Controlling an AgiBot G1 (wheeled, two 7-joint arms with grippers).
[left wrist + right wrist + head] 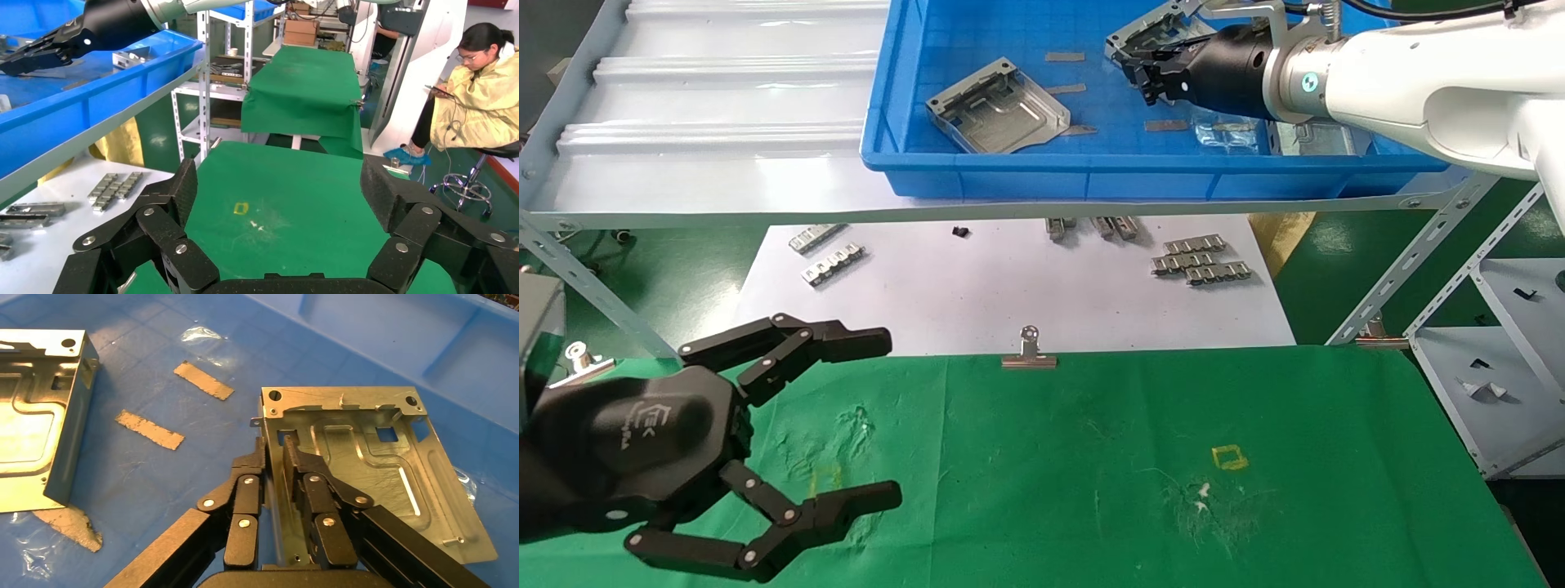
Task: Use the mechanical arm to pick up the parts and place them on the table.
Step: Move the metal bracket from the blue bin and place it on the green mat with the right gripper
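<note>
parts in the blue bin: 3 (997, 106) (1148, 37) | binder clips: 3 (1029, 351) | blue bin: 1 (1026, 175)

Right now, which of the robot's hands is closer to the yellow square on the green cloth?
Left. The left end effector hovers open over the green cloth beside the yellow square; the right end effector is up in the blue bin.
</note>
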